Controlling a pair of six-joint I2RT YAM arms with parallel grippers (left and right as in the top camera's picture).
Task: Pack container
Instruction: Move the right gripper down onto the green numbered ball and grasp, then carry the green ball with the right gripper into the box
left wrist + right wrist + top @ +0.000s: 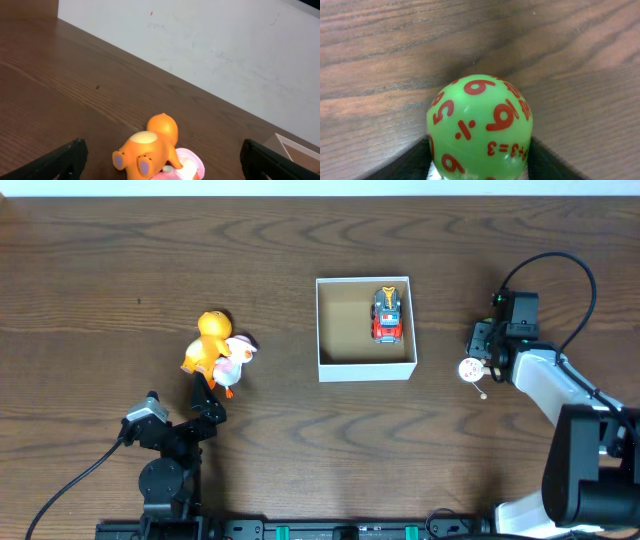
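Observation:
The container [366, 367], a square white-walled box with a tan inside, sits at the table's middle and holds a red and blue toy truck [387, 315]. Its corner shows in the left wrist view [292, 144]. An orange toy [210, 340] and a pink and white toy [236, 360] lie together at the left. My left gripper [205, 394] is open just in front of them; in its wrist view the fingers [162, 157] straddle the orange toy [150, 150] and the pink toy [192, 165]. My right gripper [484, 352] is closing on a green ball with red numbers [480, 125].
A pale round thing [469, 368] lies at the right gripper's tip in the overhead view; I cannot tell if it is the ball. A white wall [210, 45] stands behind the table's far edge. Arm bases and cables are at the front.

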